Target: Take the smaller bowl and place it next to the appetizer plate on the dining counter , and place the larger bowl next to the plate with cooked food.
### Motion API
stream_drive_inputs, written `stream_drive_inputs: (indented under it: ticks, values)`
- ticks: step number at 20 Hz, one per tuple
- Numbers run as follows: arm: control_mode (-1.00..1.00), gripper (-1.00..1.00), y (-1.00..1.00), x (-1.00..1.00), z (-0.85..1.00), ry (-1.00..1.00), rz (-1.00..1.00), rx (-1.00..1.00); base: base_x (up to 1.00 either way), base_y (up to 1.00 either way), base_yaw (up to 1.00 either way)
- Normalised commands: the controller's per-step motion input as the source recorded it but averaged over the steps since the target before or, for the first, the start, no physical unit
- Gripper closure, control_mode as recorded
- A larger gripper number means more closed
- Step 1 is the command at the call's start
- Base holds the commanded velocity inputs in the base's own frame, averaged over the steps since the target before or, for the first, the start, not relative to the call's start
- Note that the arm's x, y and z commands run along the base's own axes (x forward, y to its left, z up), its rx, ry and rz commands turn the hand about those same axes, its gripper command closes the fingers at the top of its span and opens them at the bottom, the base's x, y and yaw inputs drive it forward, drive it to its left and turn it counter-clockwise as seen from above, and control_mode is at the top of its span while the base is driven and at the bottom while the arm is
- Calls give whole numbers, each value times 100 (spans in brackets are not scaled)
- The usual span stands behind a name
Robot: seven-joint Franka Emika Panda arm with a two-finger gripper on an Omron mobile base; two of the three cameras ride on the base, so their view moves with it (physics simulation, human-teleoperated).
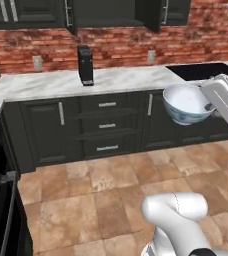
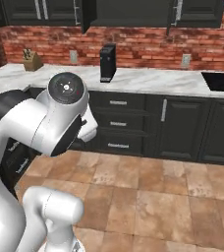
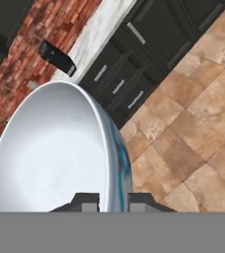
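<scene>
While the claw (image 3: 113, 200) grips the smaller bowl (image 1: 187, 104) by its rim above the floor, step 1 seems underway, and carrying it to the dining counter likely comes next.

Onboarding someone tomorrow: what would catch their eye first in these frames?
First, the smaller bowl, white with a blue pattern, held in mid-air by its rim in the gripper, above the tiled floor and in front of the dark cabinets. In the hand view its pale inside looms large. Behind, a tall black appliance stands on the marble wall counter before red brick.
</scene>
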Motion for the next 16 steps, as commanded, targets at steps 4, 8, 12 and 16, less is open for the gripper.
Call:
stream_drive_inputs:
  ticks: [4,8,12,16]
  values:
    - [100,100,0,0,0,0,0,0,-100,-38,0]
    - [100,100,0,0,0,0,0,0,-100,0,1]
    - [100,100,0,0,0,0,0,0,-100,-8,4]
    - [100,100,0,0,0,0,0,0,-100,6,1]
